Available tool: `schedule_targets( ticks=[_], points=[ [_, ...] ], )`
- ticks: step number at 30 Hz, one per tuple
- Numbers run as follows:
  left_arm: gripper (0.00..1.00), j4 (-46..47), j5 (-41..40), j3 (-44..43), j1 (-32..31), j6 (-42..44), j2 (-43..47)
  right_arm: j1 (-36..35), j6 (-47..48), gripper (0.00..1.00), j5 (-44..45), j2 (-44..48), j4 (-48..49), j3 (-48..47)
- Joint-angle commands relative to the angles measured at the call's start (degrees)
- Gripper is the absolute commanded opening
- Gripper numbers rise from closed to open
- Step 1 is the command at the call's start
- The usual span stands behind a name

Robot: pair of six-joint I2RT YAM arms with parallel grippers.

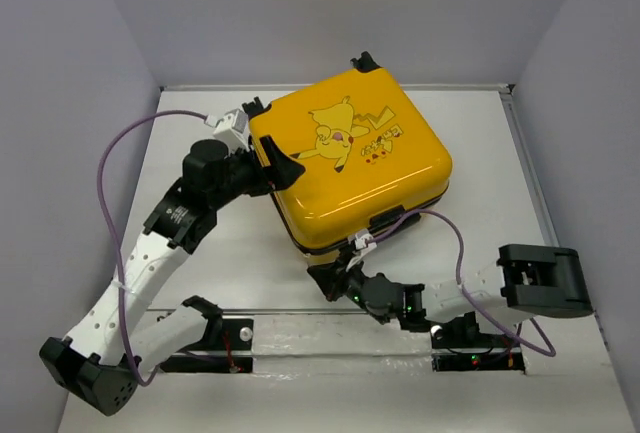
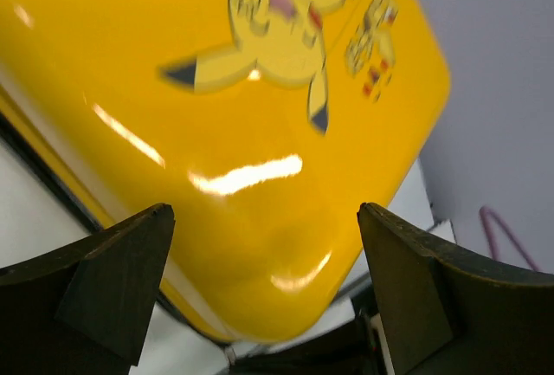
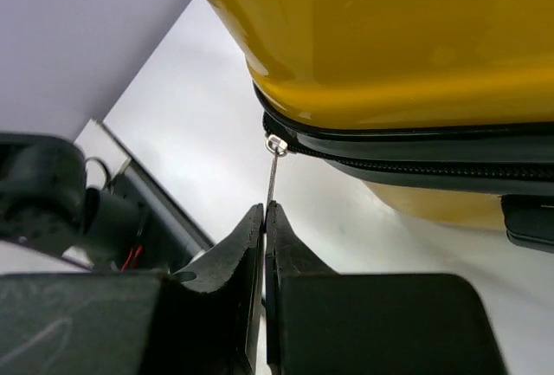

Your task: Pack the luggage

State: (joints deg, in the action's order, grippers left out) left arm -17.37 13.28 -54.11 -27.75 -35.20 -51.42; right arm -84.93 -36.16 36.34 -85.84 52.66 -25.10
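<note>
Our right gripper [image 3: 265,212] is clamped on the zipper pull [image 3: 273,172] of the yellow luggage [image 3: 389,37]. Our left gripper [image 2: 264,219] gapes open over its corner. We should draw the zipper pull steadily along the seam.

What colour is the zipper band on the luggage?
Black. The zipper band shows best in the right wrist view.

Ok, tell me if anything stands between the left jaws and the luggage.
Nothing visible does. The left jaws stand open facing the luggage, only its yellow shell showing between them. The right jaws are shut on the zipper pull.
</note>
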Motion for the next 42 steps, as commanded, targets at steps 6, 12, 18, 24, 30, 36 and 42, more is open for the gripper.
schedule_targets(
  ticks=[6, 12, 18, 24, 30, 36, 42],
  points=[
    [0.99, 2.6, -8.4, -19.3, 9.6, 6.5, -8.6, -4.5, -6.7, 0.07, -14.6, 15.3, -22.5, 2.0],
    [0.99, 5.9, 0.0, -17.8, 24.6, 7.3, -20.8, -4.5, -8.6, 0.07, -14.5, 21.1, -28.8, 3.7],
    [0.99, 13.2, 7.4, -18.7, 27.1, 2.3, -32.3, -4.5, -7.6, 0.07, -15.2, 22.2, -30.3, 4.4],
    [0.99, 14.8, 10.1, -24.8, 27.0, -0.9, -43.4, -4.5, -7.7, 0.07, -15.0, 20.5, -29.9, 4.0],
    [0.99, 19.2, 13.0, -28.2, 26.8, -5.9, -51.3, -4.5, -7.6, 0.07, -16.1, 18.1, -29.3, 3.4],
    [0.99, 23.0, 14.7, -32.3, 25.7, -10.1, -57.6, -4.5, -7.0, 0.07, -17.2, 15.5, -29.5, 1.9],
    [0.91, 29.1, 15.0, -30.8, 25.7, -15.0, -57.9, -4.5, -7.7, 0.07, -16.7, 15.8, -29.5, 2.3]
  ],
)
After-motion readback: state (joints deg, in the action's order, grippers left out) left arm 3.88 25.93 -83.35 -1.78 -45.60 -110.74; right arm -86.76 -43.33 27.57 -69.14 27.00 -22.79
